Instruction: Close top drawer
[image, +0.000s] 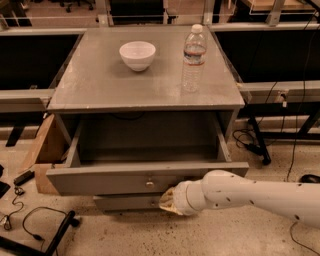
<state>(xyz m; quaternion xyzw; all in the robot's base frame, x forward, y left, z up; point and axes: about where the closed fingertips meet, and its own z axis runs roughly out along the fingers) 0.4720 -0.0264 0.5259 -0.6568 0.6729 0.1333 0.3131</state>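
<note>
The top drawer (145, 179) of the grey cabinet stands pulled far out, its deep box empty, its flat front panel facing me with a small round brass knob (149, 184) at the centre. My white arm reaches in from the right. My gripper (167, 201) sits low at the drawer front, just right of and below the knob, against the panel's lower edge. A second grey drawer front (127, 202) shows just beneath, mostly hidden by the open drawer.
A white bowl (137, 55) and a clear water bottle (193, 59) stand on the cabinet top (100, 85). A cardboard box (42, 150) sits at the left of the cabinet. Cables (30, 225) lie on the floor at left and right.
</note>
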